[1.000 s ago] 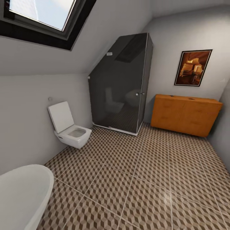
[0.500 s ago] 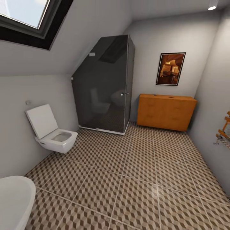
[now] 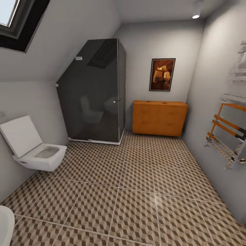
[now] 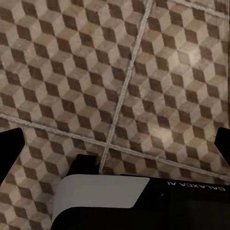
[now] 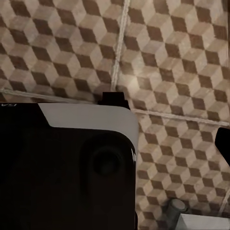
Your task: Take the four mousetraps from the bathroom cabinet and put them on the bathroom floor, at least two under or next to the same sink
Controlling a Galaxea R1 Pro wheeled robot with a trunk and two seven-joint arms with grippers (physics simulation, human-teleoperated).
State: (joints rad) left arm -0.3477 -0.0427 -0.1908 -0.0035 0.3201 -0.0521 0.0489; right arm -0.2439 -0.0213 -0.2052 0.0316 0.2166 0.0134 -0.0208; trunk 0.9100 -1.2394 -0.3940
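The orange-brown cabinet point(image 3: 159, 118) stands against the far wall, across the cube-patterned bathroom floor point(image 3: 136, 191). Two tiny dark specks point(image 3: 148, 101) lie on its top, too small to identify as mousetraps. The bathroom sink is out of view. In the left wrist view my left gripper point(image 4: 115, 143) hangs open over the tiles, with a black fingertip point(image 4: 9, 148) at each side edge and nothing between them. My right gripper point(image 5: 117, 143) also hangs over the tiles. One of its fingertips point(image 5: 223, 139) shows far out at the edge, and a black and white part of the robot covers the other side.
A white wall-hung toilet point(image 3: 37, 153) with its lid up juts from the left wall. A dark glass shower cabin point(image 3: 92, 95) fills the far left corner. A chrome and orange towel rail point(image 3: 227, 136) sticks out from the right wall. A white tub rim point(image 3: 4, 223) is at the near left.
The whole head view has slid left, so the camera has turned right. The cabinet now sits nearer the middle, the towel rail has come into view, and the tub has almost left.
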